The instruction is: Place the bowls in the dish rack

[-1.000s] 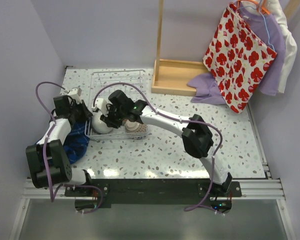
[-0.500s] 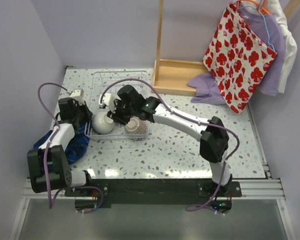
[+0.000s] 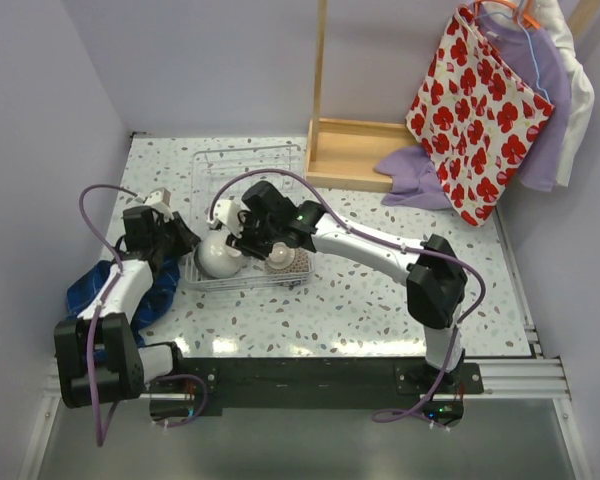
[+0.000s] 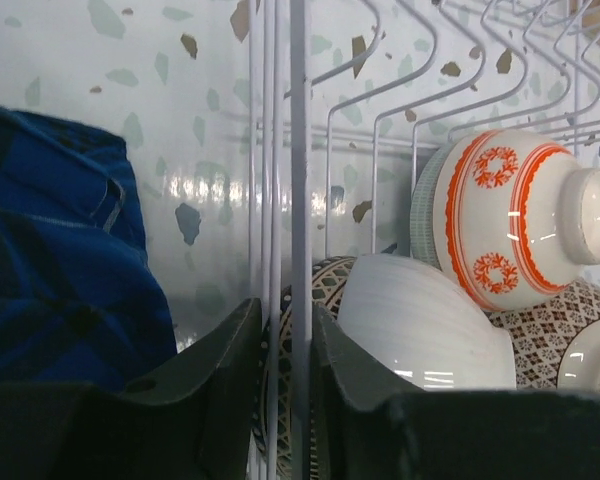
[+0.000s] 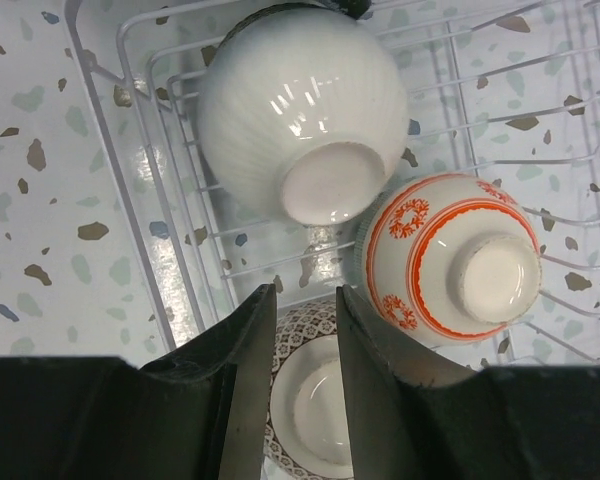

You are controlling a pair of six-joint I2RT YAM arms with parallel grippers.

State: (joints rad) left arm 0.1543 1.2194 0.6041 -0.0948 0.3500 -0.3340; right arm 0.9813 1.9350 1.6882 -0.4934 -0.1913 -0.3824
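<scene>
The clear dish rack [image 3: 248, 170] lies left of the table's middle. In it stand a white bowl [image 3: 218, 255], an orange-patterned bowl [image 5: 450, 260] and a brown-patterned bowl [image 3: 285, 262], all bottom up. A brown net-patterned bowl [image 4: 325, 290] leans by the white bowl [image 4: 420, 320]. A pale green rim [image 4: 422, 215] shows behind the orange bowl [image 4: 510, 230]. My left gripper [image 3: 185, 243] is slightly open around the rack's left side wire [image 4: 300, 200]. My right gripper [image 3: 248, 238] hangs narrowly open over the brown-patterned bowl [image 5: 310, 400], with nothing between the fingers.
A blue cloth [image 3: 130, 290] lies left of the rack beside my left arm. A shallow wooden box [image 3: 355, 150] with an upright post stands at the back. A purple cloth [image 3: 415, 185] and a red-flowered bag [image 3: 480, 110] hang at the back right.
The rack has slid toward the near edge and a little right, moved by my left gripper. My right gripper has moved right, above the bowls.
</scene>
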